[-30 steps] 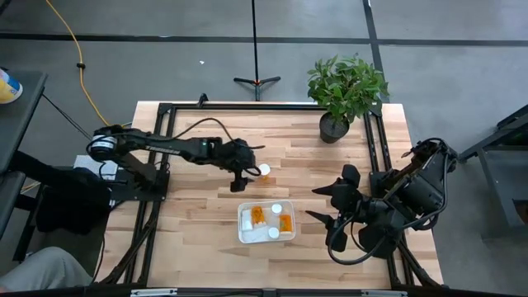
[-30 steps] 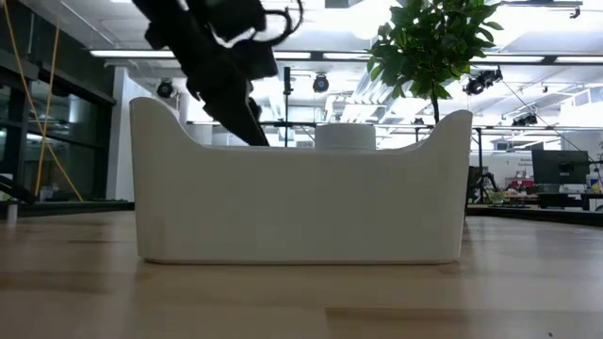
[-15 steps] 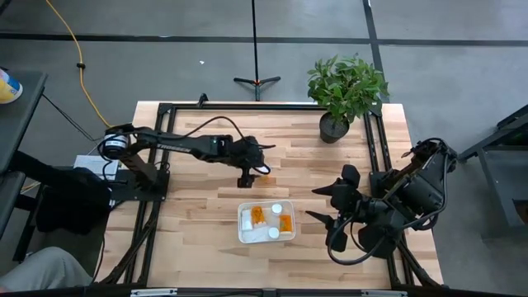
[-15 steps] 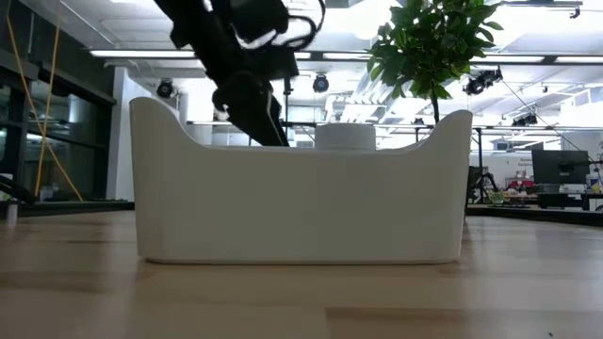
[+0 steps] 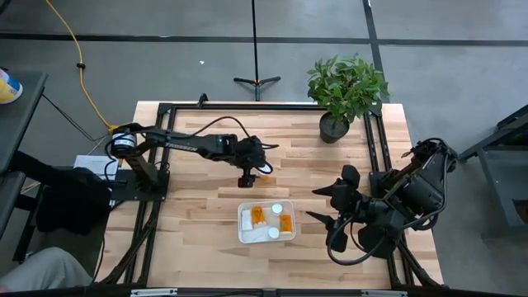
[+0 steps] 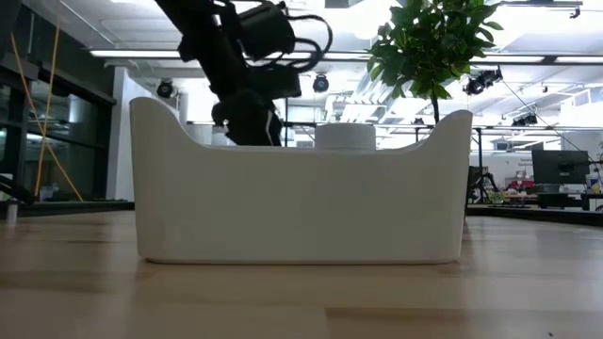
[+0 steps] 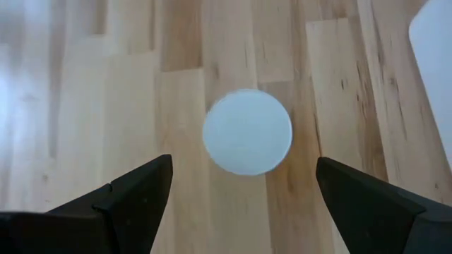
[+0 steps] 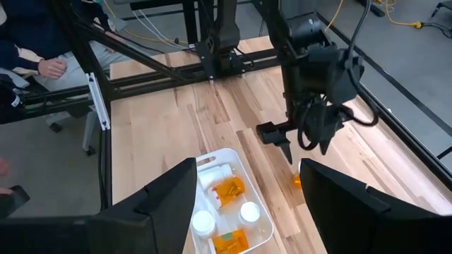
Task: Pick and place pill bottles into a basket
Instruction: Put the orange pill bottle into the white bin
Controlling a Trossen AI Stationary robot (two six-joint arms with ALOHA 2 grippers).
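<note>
One pill bottle [image 7: 247, 131] stands upright on the wooden table, its round white cap facing up; its orange body shows in the high view [image 5: 266, 171] and the right wrist view [image 8: 297, 182]. My left gripper [image 7: 244, 168] hovers above it, open and pointing down, one finger on either side of the cap without touching; it also shows in the high view [image 5: 255, 171]. The white basket [image 5: 244, 235] lies nearer the front edge and holds several bottles [image 5: 258, 215]. My right gripper [image 5: 332, 208] waits open at the table's right.
A potted plant [image 5: 345, 91] stands at the far right corner. In the low view the basket's wall [image 6: 301, 202] fills the foreground, with one white cap [image 6: 345, 137] above its rim. Black frame rails run along the left and right edges. A person sits at the table's near left corner.
My left gripper has moved toward the table's right edge and come to stand over the upright bottle, covering most of its cap in the high view. The bottle and the basket have stayed where they were.
</note>
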